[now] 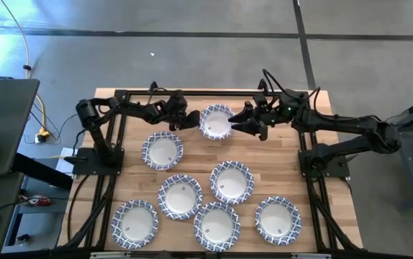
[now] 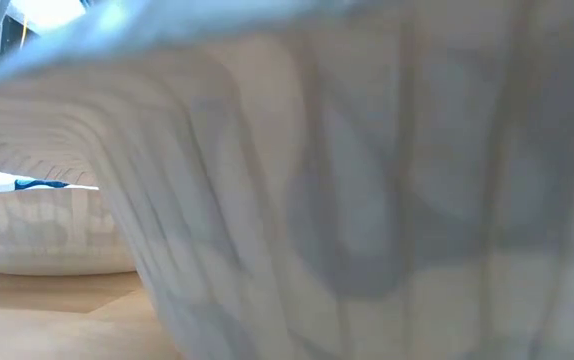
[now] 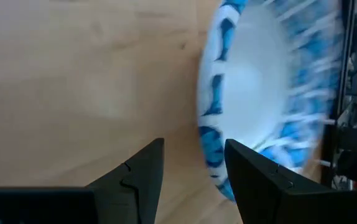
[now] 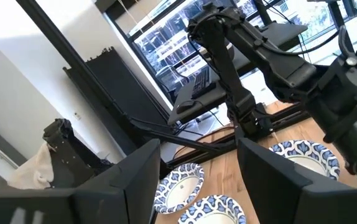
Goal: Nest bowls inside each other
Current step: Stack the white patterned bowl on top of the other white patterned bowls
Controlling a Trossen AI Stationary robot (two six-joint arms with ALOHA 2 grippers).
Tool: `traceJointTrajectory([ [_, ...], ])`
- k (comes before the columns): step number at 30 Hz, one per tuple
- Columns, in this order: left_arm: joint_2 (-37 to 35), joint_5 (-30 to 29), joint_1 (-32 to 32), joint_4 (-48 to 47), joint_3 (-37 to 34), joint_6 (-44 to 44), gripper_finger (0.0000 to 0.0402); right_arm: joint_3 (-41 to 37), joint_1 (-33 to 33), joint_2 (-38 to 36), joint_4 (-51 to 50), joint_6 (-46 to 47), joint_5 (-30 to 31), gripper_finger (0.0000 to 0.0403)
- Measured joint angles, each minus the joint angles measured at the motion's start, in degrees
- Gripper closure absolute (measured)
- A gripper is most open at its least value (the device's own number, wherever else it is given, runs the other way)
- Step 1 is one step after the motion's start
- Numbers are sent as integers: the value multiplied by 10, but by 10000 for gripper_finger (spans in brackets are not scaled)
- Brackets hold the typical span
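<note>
1. While both arms reached in over the far edge of the table (image 1: 278,162), the left gripper (image 1: 190,119) sat just beside the left rim of the far bowl (image 1: 216,121), its fingers (image 3: 142,180) partly spread with nothing between them.
2. In the left wrist view that bowl's blue-and-white rim lay just past the fingertips, close to one finger, with bare wood showing in the gap; whether the finger touched the rim could not be told.
3. The right gripper (image 1: 244,121) stood on the opposite, right side of the same bowl, its tips high above the table. Its fingers (image 4: 277,171) stood half open and held nothing.
4. The far bowl thus lay between the two claws, near the far middle of the table.
5. Farther out, a second bowl (image 1: 162,151) rested nearer and to the left of the left gripper, well apart from it.
6. A third bowl (image 1: 232,180) lay near the table's centre, with a fourth (image 1: 180,196) beside it to the left.
7. Three more sat along the near edge: one at the left (image 1: 134,222), one in the middle (image 1: 216,224) and one at the right (image 1: 278,220).
8. All seven bowls seen from above lay upright, none visibly nested in another.
9. In the low view a pale bowl wall (image 2: 387,200) filled almost the whole picture, with another bowl (image 2: 47,230) behind it on the wood.
</note>
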Motion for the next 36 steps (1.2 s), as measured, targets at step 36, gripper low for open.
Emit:
traceJointTrajectory([
  [36,16,-18,-2,41,52,-5,283,0,0,0,-26,-9,-10,197],
])
